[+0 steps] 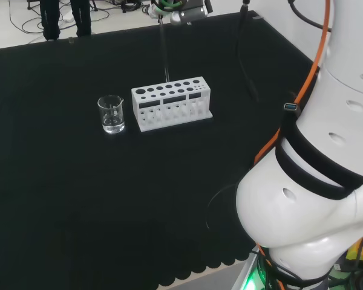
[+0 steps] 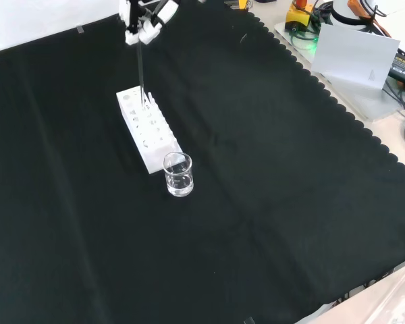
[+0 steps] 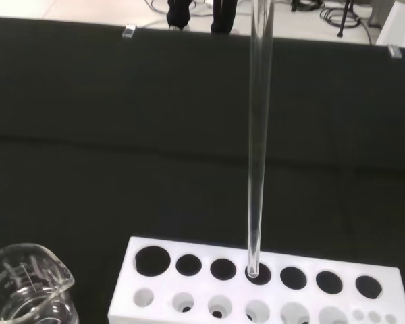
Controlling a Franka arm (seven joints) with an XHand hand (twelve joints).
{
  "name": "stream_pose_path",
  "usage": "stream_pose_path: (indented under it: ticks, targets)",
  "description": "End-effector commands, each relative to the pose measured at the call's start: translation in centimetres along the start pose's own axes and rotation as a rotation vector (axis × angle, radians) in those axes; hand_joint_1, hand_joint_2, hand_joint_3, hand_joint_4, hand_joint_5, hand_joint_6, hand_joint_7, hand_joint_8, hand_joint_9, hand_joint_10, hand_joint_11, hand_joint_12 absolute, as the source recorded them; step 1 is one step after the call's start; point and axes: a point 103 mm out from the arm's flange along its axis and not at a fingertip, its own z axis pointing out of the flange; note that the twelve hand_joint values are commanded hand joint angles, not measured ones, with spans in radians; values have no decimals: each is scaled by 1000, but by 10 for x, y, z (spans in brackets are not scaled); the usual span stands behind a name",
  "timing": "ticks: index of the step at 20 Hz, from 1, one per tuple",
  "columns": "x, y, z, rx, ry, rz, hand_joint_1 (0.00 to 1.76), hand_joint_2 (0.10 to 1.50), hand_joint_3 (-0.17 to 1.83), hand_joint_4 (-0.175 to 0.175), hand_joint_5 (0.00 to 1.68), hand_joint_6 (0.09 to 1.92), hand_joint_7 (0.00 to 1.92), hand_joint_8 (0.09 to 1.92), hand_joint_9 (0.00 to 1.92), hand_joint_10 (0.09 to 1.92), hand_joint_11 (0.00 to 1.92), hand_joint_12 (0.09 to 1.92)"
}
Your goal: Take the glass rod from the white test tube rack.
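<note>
In the front view the nearest thing is a clear glass beaker (image 2: 178, 174), which stands just beside the near end of the white test tube rack (image 2: 147, 129). The rack runs away from it up the black cloth (image 2: 270, 202). The glass rod (image 2: 140, 67) rises almost upright from the rack's far part, and at its top the hand (image 2: 140, 25) has its fingers curled round it, pinching the upper end. The wrist view shows the rod's lower tip at the mouth of one hole in the rack's back row; whether it has cleared the rim cannot be told. The step in hand looks to be the lift out. It is best done by raising straight along the rod's own line, so the tip does not catch the hole's edge and tilt the rack. Sideways travel should wait until the tip is plainly above the rack.
</note>
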Motion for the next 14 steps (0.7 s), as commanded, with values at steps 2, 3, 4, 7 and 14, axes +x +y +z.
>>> stream_pose_path:
  ticks: [2,3,4,7,14]
  targets:
    - [10,-26,-24,-52,10,1,1320,1074,-175,-175,1383,87,1293,792,1668,660,1657,514]
    - [12,-28,-27,-54,13,-3,1320,1074,-175,-175,1384,87,1293,792,1668,660,1658,515]
    - [15,-32,-28,-58,17,-8,1320,1074,-175,-175,1384,87,1293,792,1668,660,1658,515]
    - [26,-40,-33,-73,28,-30,1320,1074,-175,-175,1385,87,1293,792,1669,660,1658,517]
    - [46,-53,-45,-94,43,-63,1320,1074,-175,-175,1385,87,1294,791,1670,660,1659,520]
